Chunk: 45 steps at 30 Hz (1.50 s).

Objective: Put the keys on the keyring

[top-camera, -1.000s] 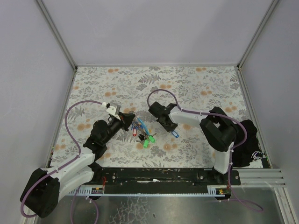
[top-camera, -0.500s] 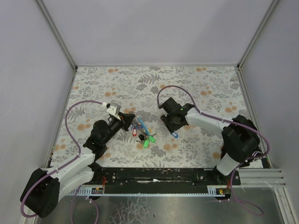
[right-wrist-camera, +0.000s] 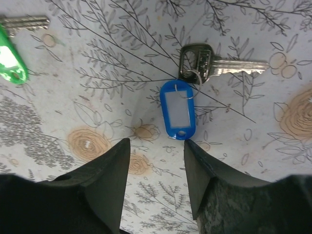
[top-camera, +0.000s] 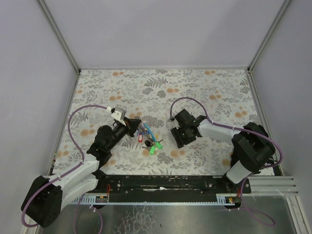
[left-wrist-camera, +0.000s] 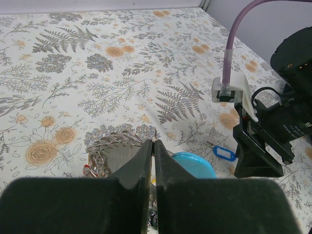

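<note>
Your table [top-camera: 219, 83] is covered by a pale cloth [left-wrist-camera: 97, 44] printed with grey ferns and orange flowers. Near its middle you have the keyring [top-camera: 145, 130], with its light-blue strap [left-wrist-camera: 192, 165] and a heap of fine chain [left-wrist-camera: 114, 144] on the cloth. Just beside it, toward the arm bases, lie the green-tagged keys [top-camera: 155, 146]. To the right, apart from them, a silver key [right-wrist-camera: 217, 64] lies flat with its blue tag [right-wrist-camera: 177, 108].

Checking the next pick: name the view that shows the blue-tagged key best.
Right wrist: the blue-tagged key lies whole and sharp ahead of the open right hand. Left wrist shows it and its blue tag only small. The top view hides it under that hand.
</note>
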Tool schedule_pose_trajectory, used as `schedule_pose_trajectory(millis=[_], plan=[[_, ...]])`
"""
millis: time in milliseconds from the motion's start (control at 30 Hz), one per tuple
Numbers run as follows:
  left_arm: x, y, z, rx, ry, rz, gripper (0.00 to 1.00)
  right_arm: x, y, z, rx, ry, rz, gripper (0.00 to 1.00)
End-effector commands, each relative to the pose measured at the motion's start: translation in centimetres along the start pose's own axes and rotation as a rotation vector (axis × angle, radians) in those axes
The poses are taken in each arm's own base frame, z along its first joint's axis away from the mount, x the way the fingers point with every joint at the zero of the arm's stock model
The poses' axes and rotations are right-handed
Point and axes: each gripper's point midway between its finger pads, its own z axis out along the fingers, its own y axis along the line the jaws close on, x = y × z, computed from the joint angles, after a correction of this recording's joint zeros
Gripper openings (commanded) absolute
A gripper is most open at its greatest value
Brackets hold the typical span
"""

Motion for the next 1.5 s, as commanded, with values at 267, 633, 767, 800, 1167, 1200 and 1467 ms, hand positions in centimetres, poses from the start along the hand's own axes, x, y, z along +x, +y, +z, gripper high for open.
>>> schedule_pose_trajectory(millis=[267,633,767,800,1167,1200,1467], plan=[[-2.8,-1.1,0.3,0.038,-0.083,0.007,0.0,-5.8,3.4,2.2,-0.11,-0.132,0.019,0.56],[-2.9,-1.0,0.2,0.033,-0.088,0.01,0.0,-11.7,3.3,1.0,-0.076,-0.229,-0.1,0.54],[-2.8,-1.0,0.2,0.032,-0.088,0.01,0.0,-11.4,1.7,-0.5,-0.069,-0.224,-0.136,0.51],[-2.8,-1.0,0.2,0.031,-0.088,0.01,0.0,-11.4,1.1,-0.9,-0.073,-0.225,-0.13,0.5],[-2.8,-1.1,0.2,0.037,-0.085,0.01,0.0,-10.6,-2.6,-1.1,-0.171,-0.223,0.054,0.44],[-2.8,-1.1,0.2,0.036,-0.086,0.011,0.0,-10.5,-2.9,-1.1,-0.178,-0.217,0.07,0.43],[-2.8,-1.1,0.3,0.039,-0.085,0.011,0.0,-10.1,-3.0,-0.3,-0.246,-0.17,0.164,0.33]])
